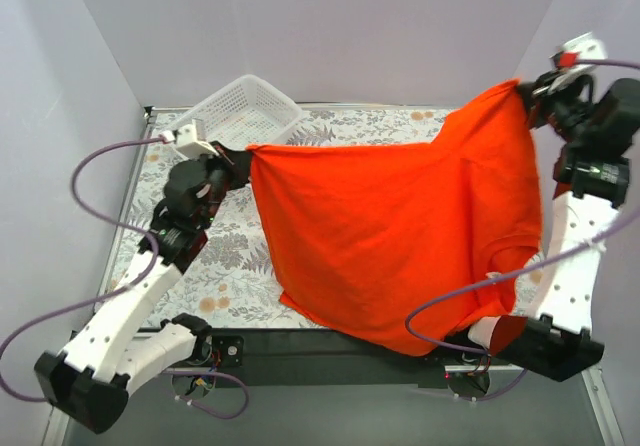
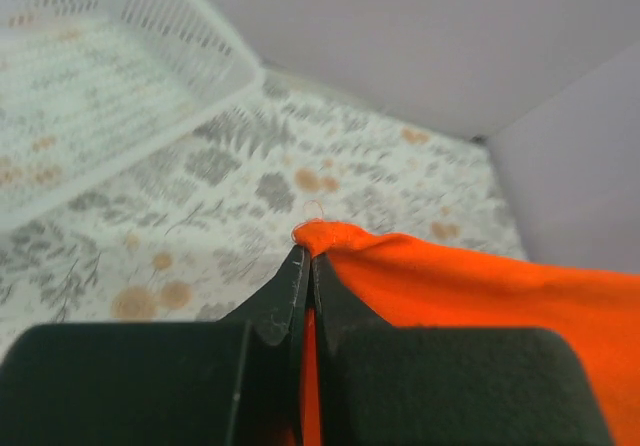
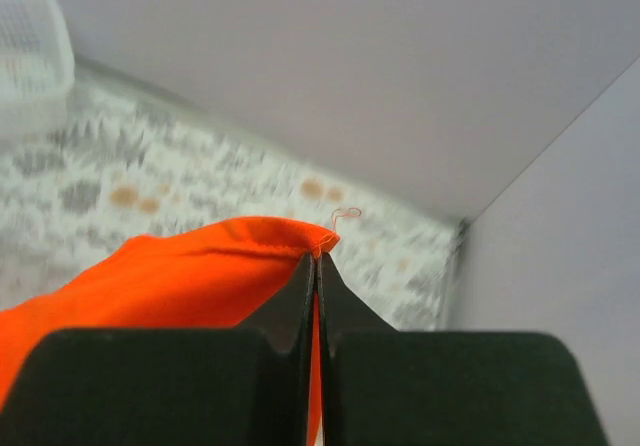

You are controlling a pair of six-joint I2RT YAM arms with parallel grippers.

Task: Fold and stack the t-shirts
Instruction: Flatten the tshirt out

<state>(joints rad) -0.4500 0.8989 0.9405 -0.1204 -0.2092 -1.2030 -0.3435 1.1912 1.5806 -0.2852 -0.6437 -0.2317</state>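
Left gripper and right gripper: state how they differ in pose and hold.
The left gripper sits at the left of the table, beside the basket; the right gripper is at the far right corner, apparently raised higher. The t-shirt runs rightward from the left gripper and leftward from the right gripper. Shared: both are shut on an edge of the t-shirt, which spans between them.

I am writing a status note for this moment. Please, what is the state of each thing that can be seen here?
t-shirt: unfolded, held by two corners, spread between the arms, lower part over the near edge of the table.
left end effector: shut on one t-shirt corner.
right end effector: shut on the other corner.
basket: upright, appears empty.
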